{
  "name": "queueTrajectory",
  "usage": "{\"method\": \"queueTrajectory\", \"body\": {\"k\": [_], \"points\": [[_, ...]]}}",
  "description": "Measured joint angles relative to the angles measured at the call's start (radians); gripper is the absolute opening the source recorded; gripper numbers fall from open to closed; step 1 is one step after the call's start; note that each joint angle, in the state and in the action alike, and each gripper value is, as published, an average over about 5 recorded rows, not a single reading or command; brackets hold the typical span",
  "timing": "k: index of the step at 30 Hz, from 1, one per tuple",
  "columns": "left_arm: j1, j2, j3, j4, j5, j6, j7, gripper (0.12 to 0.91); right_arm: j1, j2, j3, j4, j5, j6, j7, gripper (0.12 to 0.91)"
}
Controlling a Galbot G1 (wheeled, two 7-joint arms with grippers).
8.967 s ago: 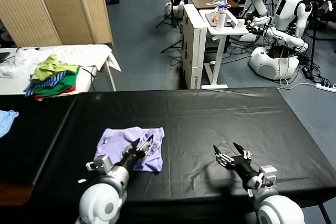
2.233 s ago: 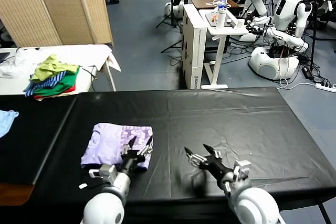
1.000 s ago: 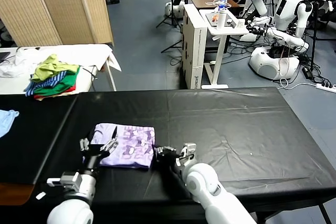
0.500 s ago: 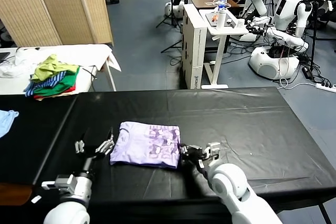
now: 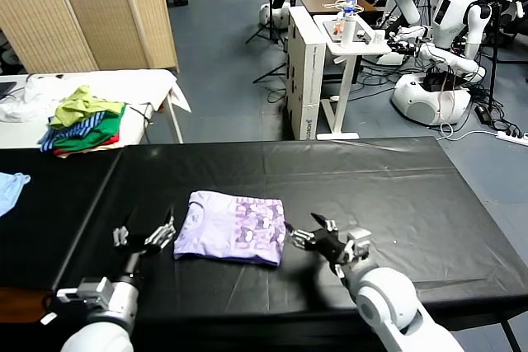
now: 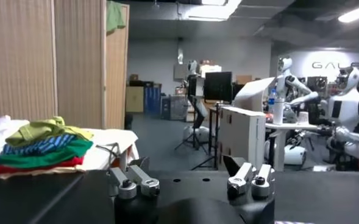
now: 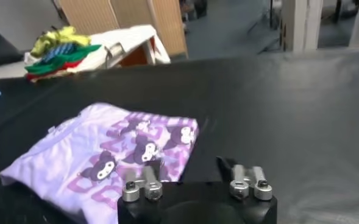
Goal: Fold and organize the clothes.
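Observation:
The clothes are one pale lavender T-shirt (image 5: 231, 237), folded into a rectangle with its purple print facing up. It lies flat on the black table (image 5: 396, 195), left of the middle. My right gripper (image 5: 304, 232) stands open just off the shirt's right edge, with nothing between its fingers. In the right wrist view the shirt (image 7: 106, 152) spreads out just ahead of the right gripper (image 7: 191, 173). My left gripper (image 5: 144, 232) is open too, a short way off the shirt's left edge. The left wrist view shows the left gripper (image 6: 188, 173) holding nothing.
A heap of green, blue and red garments (image 5: 82, 125) lies on a white table (image 5: 157, 84) at the far left. A light blue cloth (image 5: 10, 187) lies at the left edge. A folding screen (image 5: 107, 10), a white stand (image 5: 330, 80) and other robots (image 5: 445, 30) stand beyond the table.
The right gripper dragged the shirt to the right, then opened, let go of its right edge and drew back slightly. The left gripper moved, open, to the left of the shirt.

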Motion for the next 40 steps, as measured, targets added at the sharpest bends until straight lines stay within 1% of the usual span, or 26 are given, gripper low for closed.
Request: {"method": "queueTrajectory", "body": {"k": [5,8,11,14,17,20,24,28,30,32,40], "points": [[0.053,0.026,-0.015,-0.031,-0.013,0.005,-0.004,0.907,-0.09,-0.024,0.068,0.069,-0.04,0.044,-0.013,0.907],[0.095,0.039,-0.027,-0.05,-0.02,0.007,-0.005,0.907,-0.167,-0.035,0.118,0.124,-0.083,0.073,-0.021,0.907],[0.141,0.047,-0.036,-0.071,-0.024,0.011,-0.007,0.907,-0.255,-0.033,0.163,0.18,-0.131,0.097,-0.027,0.907],[0.187,0.048,-0.044,-0.093,-0.024,0.013,-0.01,0.907,-0.341,-0.021,0.199,0.233,-0.177,0.128,-0.021,0.907],[0.232,0.046,-0.046,-0.114,-0.02,0.012,-0.012,0.907,-0.422,-0.004,0.226,0.28,-0.225,0.171,-0.006,0.907],[0.276,0.039,-0.046,-0.136,-0.018,0.016,-0.014,0.907,-0.506,0.015,0.247,0.317,-0.279,0.235,0.02,0.907],[0.324,0.029,-0.04,-0.163,-0.018,0.046,-0.035,0.907,-0.628,0.041,0.277,0.35,-0.332,0.334,0.068,0.907],[0.344,0.023,-0.035,-0.176,-0.02,0.074,-0.059,0.907,-0.743,0.06,0.306,0.356,-0.345,0.405,0.117,0.907],[0.349,0.022,-0.036,-0.179,-0.021,0.083,-0.062,0.907,-0.789,0.066,0.315,0.358,-0.344,0.419,0.135,0.907],[0.354,0.023,-0.037,-0.182,-0.023,0.088,-0.063,0.907,-0.824,0.068,0.321,0.36,-0.342,0.425,0.145,0.907],[0.366,0.022,-0.041,-0.189,-0.027,0.1,-0.057,0.907,-0.879,0.07,0.327,0.364,-0.342,0.43,0.147,0.907]]}}
